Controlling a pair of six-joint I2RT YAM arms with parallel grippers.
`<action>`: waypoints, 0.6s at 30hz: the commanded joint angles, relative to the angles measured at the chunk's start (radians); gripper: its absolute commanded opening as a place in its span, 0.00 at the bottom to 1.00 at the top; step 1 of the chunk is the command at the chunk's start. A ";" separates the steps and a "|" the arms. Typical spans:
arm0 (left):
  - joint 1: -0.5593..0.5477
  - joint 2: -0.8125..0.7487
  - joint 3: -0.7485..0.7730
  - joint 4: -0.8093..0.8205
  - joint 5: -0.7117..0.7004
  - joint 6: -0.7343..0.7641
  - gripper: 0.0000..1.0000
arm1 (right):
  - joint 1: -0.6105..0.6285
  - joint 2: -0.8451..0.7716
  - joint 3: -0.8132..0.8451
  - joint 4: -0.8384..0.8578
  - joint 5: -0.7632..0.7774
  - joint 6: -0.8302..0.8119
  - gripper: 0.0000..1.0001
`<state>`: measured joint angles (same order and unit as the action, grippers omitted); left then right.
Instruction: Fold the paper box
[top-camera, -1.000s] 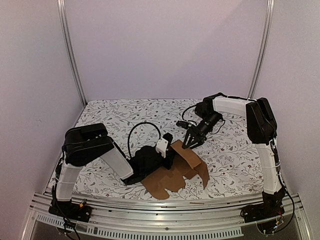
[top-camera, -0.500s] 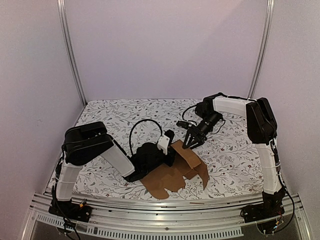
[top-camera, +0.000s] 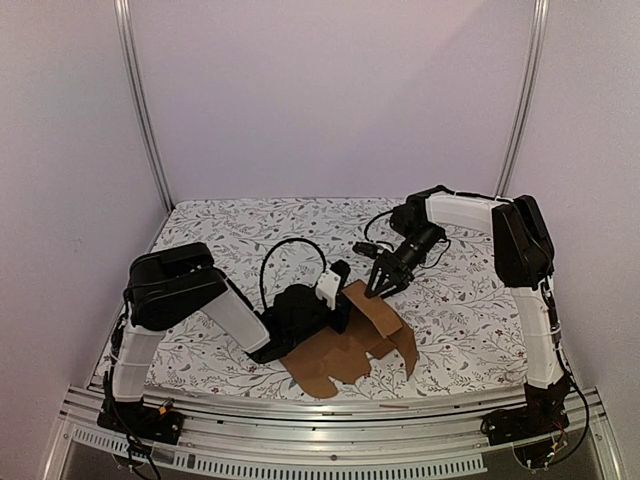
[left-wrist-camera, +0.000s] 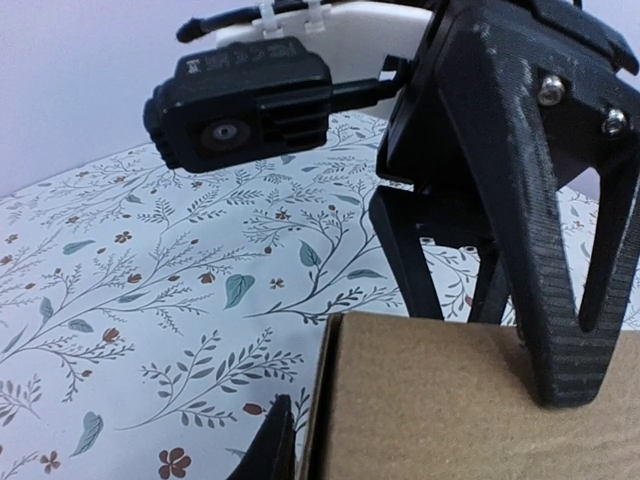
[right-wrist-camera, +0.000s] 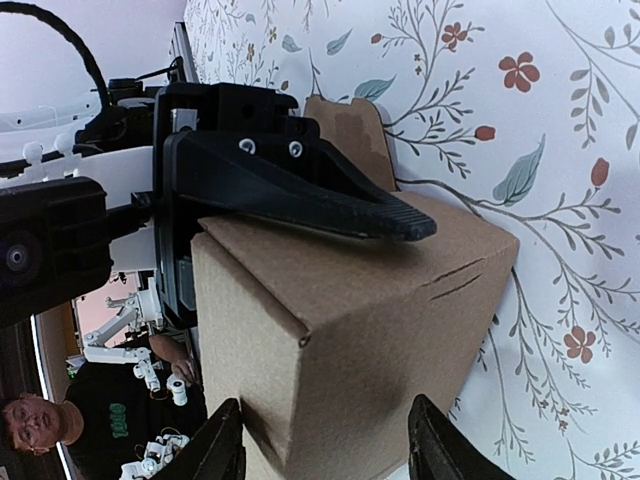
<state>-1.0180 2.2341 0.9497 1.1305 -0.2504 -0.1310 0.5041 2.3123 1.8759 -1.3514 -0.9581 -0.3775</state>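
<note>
The paper box is brown cardboard in the middle of the table, partly folded, with flat flaps spread toward the front edge. My left gripper is shut on a raised wall of the box. One of its fingers shows beside the wall's edge, and the other lies across the box's face. My right gripper comes down from the far right. It is open, and its fingertips straddle the box's raised corner. The right gripper's fingers stand over the wall's top edge.
A floral cloth covers the table. A metal rail runs along the front edge, and two upright posts stand at the back corners. A rounded tab of the box lies flat on the cloth beyond the left gripper.
My left gripper has closed a little further on the box wall and its wrist has shifted slightly back and up. The right arm has not moved.
</note>
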 joint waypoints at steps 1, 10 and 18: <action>0.012 0.034 0.017 -0.017 0.013 0.014 0.17 | 0.005 -0.035 -0.008 -0.072 0.025 -0.011 0.54; 0.011 0.050 0.025 -0.015 0.011 0.017 0.17 | 0.005 -0.031 -0.004 -0.073 0.025 -0.005 0.54; 0.010 0.070 0.057 -0.029 -0.015 0.007 0.08 | 0.006 -0.034 -0.004 -0.092 0.008 -0.014 0.53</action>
<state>-1.0176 2.2772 0.9806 1.1294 -0.2478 -0.1200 0.5037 2.3123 1.8759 -1.3537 -0.9558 -0.3786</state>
